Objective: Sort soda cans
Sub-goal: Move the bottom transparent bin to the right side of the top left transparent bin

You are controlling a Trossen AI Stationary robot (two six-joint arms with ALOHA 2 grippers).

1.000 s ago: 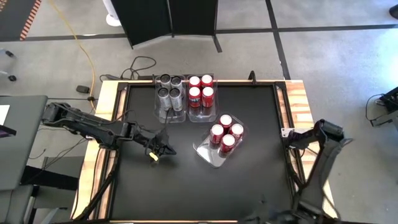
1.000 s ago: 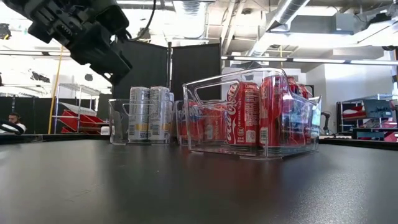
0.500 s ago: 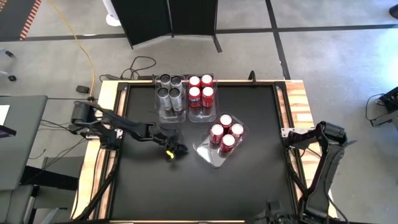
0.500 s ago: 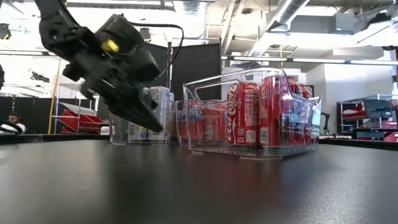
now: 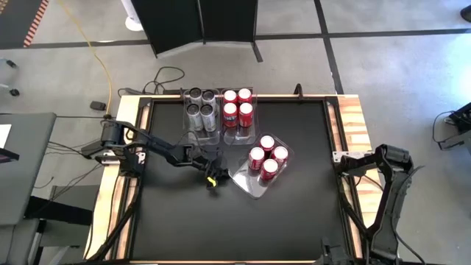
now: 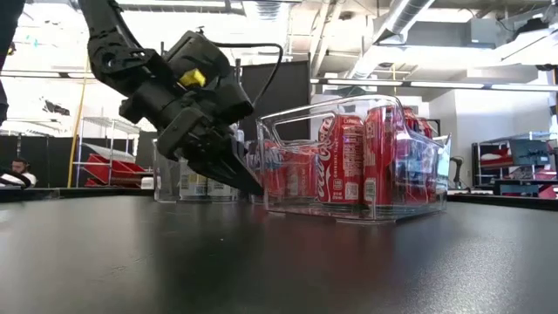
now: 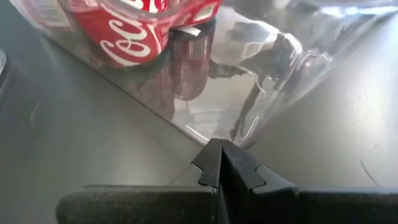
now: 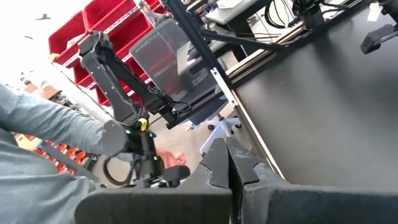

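Four red cans (image 5: 266, 157) stand in a loose clear bin (image 5: 246, 184) that sits askew near the table's middle. Four silver cans (image 5: 200, 107) and four more red cans (image 5: 238, 107) stand in two clear bins at the far edge. My left gripper (image 5: 218, 181) is shut, low over the table and slanting down, at the loose bin's left near corner (image 6: 264, 194). In the left wrist view its tips (image 7: 219, 144) point at the bin's empty corner, with a red can (image 7: 124, 31) off to the upper left. My right gripper (image 5: 342, 162) waits shut at the right edge. My left gripper's shut fingertips (image 6: 255, 187) stand right at the lower left near corner of the loose bin, slanting down from the table's left. I cannot tell whether they touch the wall.
The black tabletop (image 5: 294, 221) lies bare near and right of the loose bin. A raised black frame (image 5: 353, 118) runs round it. Past the table's edge, the right wrist view shows a person's grey sleeve (image 8: 43, 130) and another arm stand (image 8: 118, 93).
My left gripper has swung from the table's left toward the right and come down from a little above the table to just over it, ending beside the loose bin. The bin and cans have stayed in place.
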